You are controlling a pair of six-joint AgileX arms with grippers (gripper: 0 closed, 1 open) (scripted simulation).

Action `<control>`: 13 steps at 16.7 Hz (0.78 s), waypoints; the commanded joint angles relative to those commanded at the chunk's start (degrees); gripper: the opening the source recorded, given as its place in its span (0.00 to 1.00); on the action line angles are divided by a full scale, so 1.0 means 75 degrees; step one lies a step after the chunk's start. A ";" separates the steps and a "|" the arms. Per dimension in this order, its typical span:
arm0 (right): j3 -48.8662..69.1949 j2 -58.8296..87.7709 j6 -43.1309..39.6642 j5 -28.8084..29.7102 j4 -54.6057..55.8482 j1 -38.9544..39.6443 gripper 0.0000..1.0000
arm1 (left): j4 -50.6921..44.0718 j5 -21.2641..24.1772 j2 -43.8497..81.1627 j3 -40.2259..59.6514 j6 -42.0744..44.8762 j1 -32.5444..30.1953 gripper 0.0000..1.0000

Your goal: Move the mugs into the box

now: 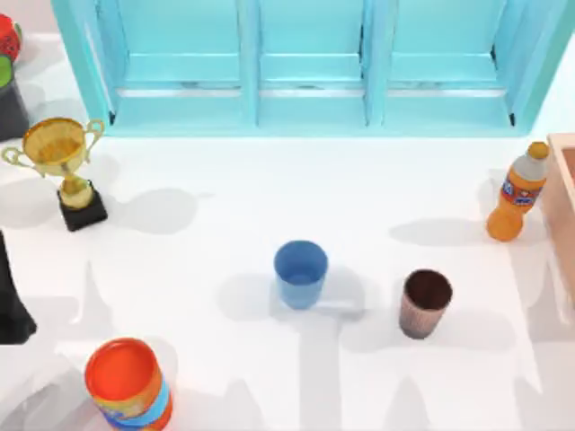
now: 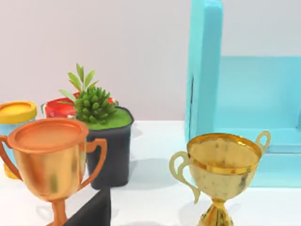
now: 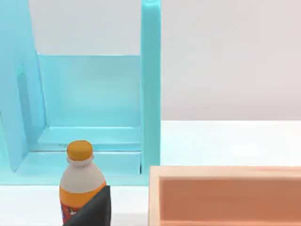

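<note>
The plain blue mug (image 1: pixel 300 272) stands upright near the middle of the white table. The brown mug (image 1: pixel 424 303), dark inside and speckled outside, stands upright to its right. The tan box (image 1: pixel 564 202) is at the table's right edge, cut off by the picture; its thick back wall (image 3: pixel 225 195) shows close up in the right wrist view. My left arm (image 1: pixel 11 296) is a dark shape parked at the left edge, far from both mugs. A dark part of my left gripper (image 2: pixel 89 213) shows in its wrist view, and a dark part of my right gripper (image 3: pixel 91 209) in the right wrist view.
A turquoise cabinet (image 1: pixel 305 63) spans the back. An orange bottle (image 1: pixel 517 193) stands just left of the box. A gold trophy (image 1: pixel 61 166) is at back left, an orange-topped can (image 1: pixel 128 384) at front left. A potted plant (image 2: pixel 101 136) and a copper trophy (image 2: pixel 47 155) stand near the left arm.
</note>
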 joint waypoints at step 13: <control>0.4582 0.5167 0.1719 0.0034 -0.3932 0.1601 1.00 | 0.0000 0.0000 0.0000 0.0000 0.0000 0.0000 1.00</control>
